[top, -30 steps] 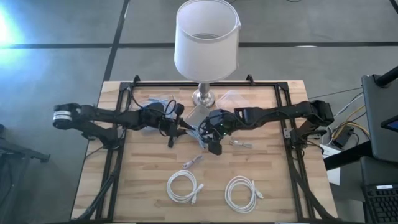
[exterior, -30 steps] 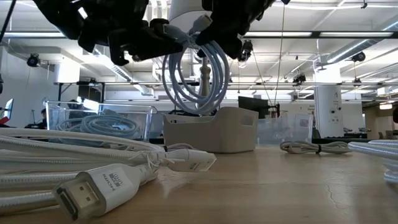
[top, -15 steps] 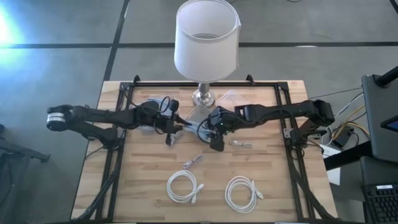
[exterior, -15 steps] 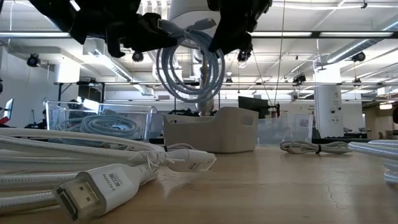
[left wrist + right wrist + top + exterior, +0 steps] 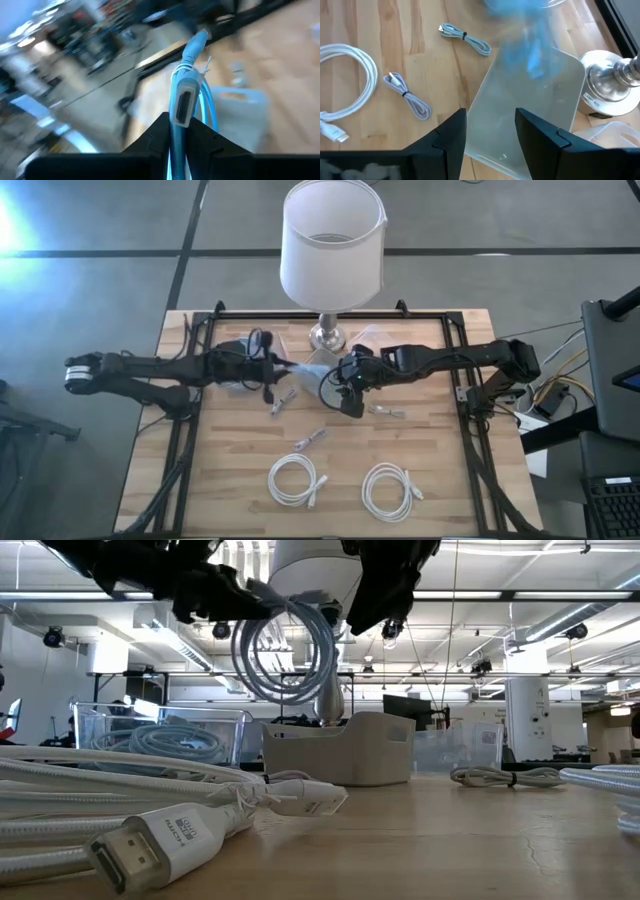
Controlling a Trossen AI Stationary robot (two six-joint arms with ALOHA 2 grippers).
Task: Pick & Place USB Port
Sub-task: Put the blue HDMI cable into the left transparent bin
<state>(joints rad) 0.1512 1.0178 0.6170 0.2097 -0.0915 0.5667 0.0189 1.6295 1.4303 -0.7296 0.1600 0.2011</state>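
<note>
While the coiled light-blue cable (image 5: 283,650) hangs in the air above the middle of the table (image 5: 440,480), the left gripper (image 5: 283,369) is clamped on it, its two dark fingers (image 5: 159,134) pressed on either side of the cable just below a pale connector plug (image 5: 184,102). Seen from table height, the loops dangle clear of the wood, in front of the lamp (image 5: 333,250) that stands at the table's far edge, and above the white bin (image 5: 340,748). The right gripper (image 5: 349,388) hovers just beside the coil, on the side toward the table's right edge, with its fingers (image 5: 451,135) spread apart and nothing between them; under it its own camera shows the translucent bin (image 5: 530,110) and the lamp's metal base (image 5: 612,75). A clear plastic container (image 5: 160,740) holding more pale cable sits near the left gripper, toward the table's far-left part. On the bare wood lie several other cables: a small tied bundle (image 5: 386,410) near the right gripper, another small bundle (image 5: 310,439) at the table's middle, and two white coils (image 5: 294,479) (image 5: 391,489) side by side along the near edge. One of them ends in a large white plug (image 5: 165,838) lying close to the table-level camera.
</note>
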